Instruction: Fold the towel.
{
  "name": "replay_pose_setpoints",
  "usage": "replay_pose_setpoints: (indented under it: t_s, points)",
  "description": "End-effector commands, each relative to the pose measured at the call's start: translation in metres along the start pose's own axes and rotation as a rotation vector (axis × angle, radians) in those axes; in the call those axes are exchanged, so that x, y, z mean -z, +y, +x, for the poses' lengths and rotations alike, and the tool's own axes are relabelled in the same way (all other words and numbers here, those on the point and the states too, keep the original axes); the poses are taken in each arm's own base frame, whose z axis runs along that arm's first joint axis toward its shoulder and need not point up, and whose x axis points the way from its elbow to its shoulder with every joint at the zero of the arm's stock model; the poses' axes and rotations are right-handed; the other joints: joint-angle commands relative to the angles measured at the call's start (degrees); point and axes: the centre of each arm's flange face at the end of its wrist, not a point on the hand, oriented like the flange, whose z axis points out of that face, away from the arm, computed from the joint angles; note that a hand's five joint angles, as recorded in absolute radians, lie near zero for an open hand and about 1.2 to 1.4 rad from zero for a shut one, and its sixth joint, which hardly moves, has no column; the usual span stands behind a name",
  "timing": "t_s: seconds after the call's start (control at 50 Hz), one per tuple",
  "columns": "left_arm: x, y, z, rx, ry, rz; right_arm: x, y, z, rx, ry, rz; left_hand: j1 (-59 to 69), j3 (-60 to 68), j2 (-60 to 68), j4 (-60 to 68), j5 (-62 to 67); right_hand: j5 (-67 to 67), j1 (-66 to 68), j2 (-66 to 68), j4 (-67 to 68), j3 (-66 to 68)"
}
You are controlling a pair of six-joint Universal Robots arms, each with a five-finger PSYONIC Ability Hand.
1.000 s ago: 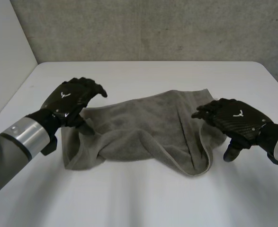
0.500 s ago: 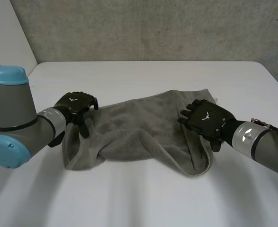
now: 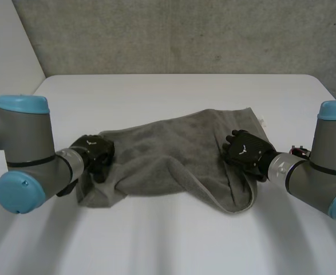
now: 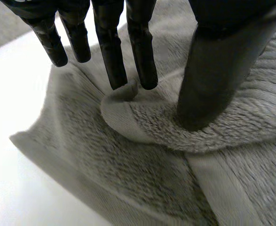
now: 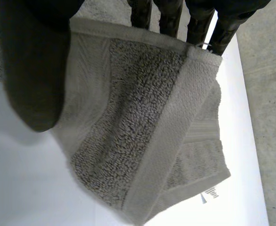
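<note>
While the grey towel (image 3: 173, 154) lies rumpled across the middle of the white counter (image 3: 173, 91), both hands are down on it, 1 at each end. Its far edge runs roughly straight, while the near side is bunched into soft ridges, with a loose flap hanging toward the near right corner.

The left hand (image 3: 96, 152) sits on the towel's left end, close to the near left corner, at the end of a grey arm with light-blue caps. From the left wrist view, its fingers (image 4: 140, 52) reach down nearly straight, and 2 of the tips touch a small curled-up bit of hem. The thumb (image 4: 213, 80) is planted in the pile just beside them. A low hump of cloth rises between thumb and fingertips, yet a gap shows there, so the hand is pressing on the towel and not clamped on it.

The right hand (image 3: 243, 150) rests on the towel's right end, just inside the edge. From the right wrist view, the hemmed border passes between its thumb (image 5: 32, 70) and its fingers (image 5: 168, 14). The fingertips vanish behind the hem while the thumb lies across the near face, so this hand is grasping the towel by its edge. Beyond the thumb the corner is doubled into 2 layers, and a small white tag (image 5: 209, 193) pokes out at the corner's tip against the counter.
</note>
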Motion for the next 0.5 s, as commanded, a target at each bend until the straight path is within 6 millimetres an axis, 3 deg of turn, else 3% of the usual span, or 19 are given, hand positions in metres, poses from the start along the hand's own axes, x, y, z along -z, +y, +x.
replay_pose_setpoints:
  t_s: [0.02, 0.16, 0.24, 0.5]
  points:
    - [0.012, 0.009, 0.008, -0.012, 0.03, -0.072, -0.001, 0.005, 0.007, 0.015, 0.035, -0.012, 1.7, -2.5, 1.6, -3.0, 1.1, 15.0, 15.3, 15.6, -0.4, -0.4]
    - [0.033, -0.004, 0.002, -0.007, 0.01, -0.031, 0.009, 0.0, 0.011, 0.01, 0.051, -0.01, 3.1, -2.5, 3.0, -3.0, 2.5, 16.7, 17.0, 17.3, -0.4, -0.4]
    - [0.046, -0.009, 0.001, -0.008, 0.003, -0.012, 0.014, 0.001, 0.002, -0.007, 0.025, -0.018, 2.7, -2.5, 2.6, -3.0, 2.2, 17.1, 17.4, 17.6, -0.4, -0.4]
    - [0.078, 0.008, 0.005, 0.008, 0.0, -0.044, 0.022, 0.025, -0.004, -0.073, 0.004, -0.072, 2.4, -2.5, 2.3, -3.0, 1.8, 18.9, 19.2, 19.5, -0.4, -0.4]
